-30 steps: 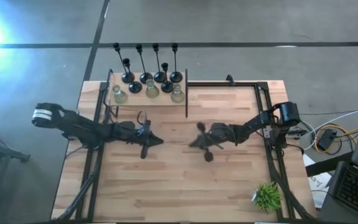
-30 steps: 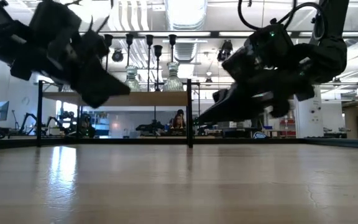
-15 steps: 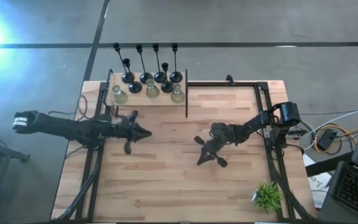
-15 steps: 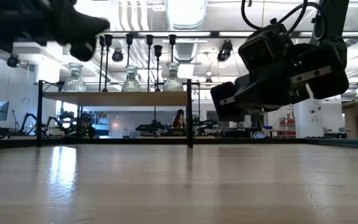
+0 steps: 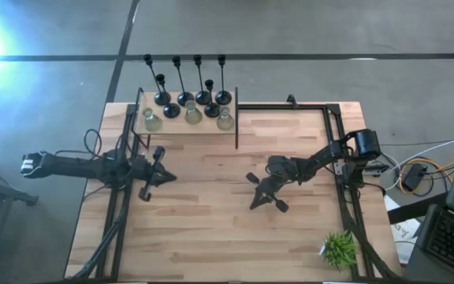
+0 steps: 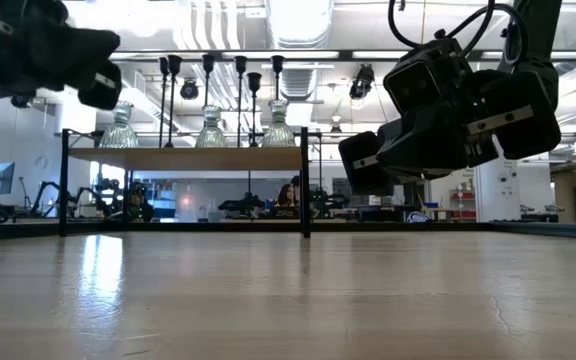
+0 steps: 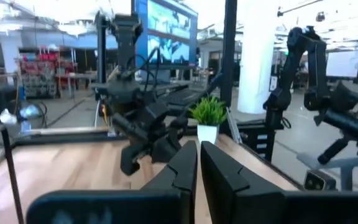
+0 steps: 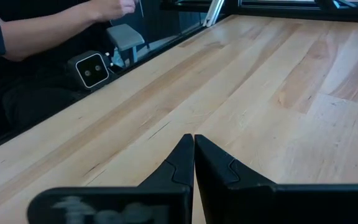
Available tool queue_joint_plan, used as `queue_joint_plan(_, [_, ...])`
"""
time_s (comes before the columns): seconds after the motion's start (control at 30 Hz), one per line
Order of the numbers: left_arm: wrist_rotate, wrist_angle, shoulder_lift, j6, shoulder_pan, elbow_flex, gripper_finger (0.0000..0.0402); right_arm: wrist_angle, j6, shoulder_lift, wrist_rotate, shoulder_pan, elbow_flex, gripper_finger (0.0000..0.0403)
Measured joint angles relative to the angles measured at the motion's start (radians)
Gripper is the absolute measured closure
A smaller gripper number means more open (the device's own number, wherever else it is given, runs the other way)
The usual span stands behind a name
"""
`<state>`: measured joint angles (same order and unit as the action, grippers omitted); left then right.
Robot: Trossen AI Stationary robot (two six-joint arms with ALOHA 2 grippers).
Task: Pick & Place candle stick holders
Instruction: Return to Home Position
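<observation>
The candle stick holders stand on a raised wooden shelf (image 5: 187, 128) at the table's far left. The black thin-stemmed ones (image 5: 186, 79) are at the back and the squat glass ones (image 5: 189, 115) in front; the low view shows the glass ones (image 6: 211, 128) too. My left gripper (image 5: 172, 177) is shut and holds nothing. It hovers over the table's left part, near of the shelf, pointing level toward the right. My right gripper (image 5: 253, 205) is shut and holds nothing. It hangs over the table's middle, slanting toward the near left. Both wrist views show shut fingertips, the left (image 7: 199, 152) and the right (image 8: 193, 143).
A small green plant (image 5: 339, 248) in a white pot stands at the near right corner. Black frame rails (image 5: 344, 158) run along the table's left and right sides. A person's arm (image 8: 55, 25) shows beyond the table edge in the right wrist view. Bare wood lies between the two grippers.
My left gripper has drawn back toward the table's left edge, risen, and tipped from slanting down to about level. My right gripper has swung from pointing left to slanting toward the near edge, then stayed still. The holders have not moved.
</observation>
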<state>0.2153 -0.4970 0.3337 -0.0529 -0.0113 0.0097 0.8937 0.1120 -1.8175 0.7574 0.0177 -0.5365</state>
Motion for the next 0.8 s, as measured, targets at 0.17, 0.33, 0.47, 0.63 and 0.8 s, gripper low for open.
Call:
queue_joint_plan(0.17, [0.001,0.110,-0.093,0.034,0.000,0.000,0.0376,0.000,0.000,0.000,0.000,0.000,0.000,0.0394])
queue_joint_plan(0.33, [-0.016,0.265,-0.215,0.090,0.000,-0.001,0.0376,0.000,0.000,0.000,0.000,0.000,0.000,0.0394])
queue_joint_plan(0.47, [-0.106,0.390,-0.303,0.148,0.000,-0.001,0.0376,0.000,0.000,0.000,0.000,0.000,0.000,0.0394])
queue_joint_plan(0.63, [-0.245,0.481,-0.332,0.152,0.000,-0.001,0.0376,0.001,0.000,0.000,0.000,0.000,0.000,0.0394])
queue_joint_plan(0.8, [-0.254,0.482,-0.333,0.179,0.000,-0.002,0.0376,0.001,0.000,0.000,0.000,0.000,0.000,0.0394])
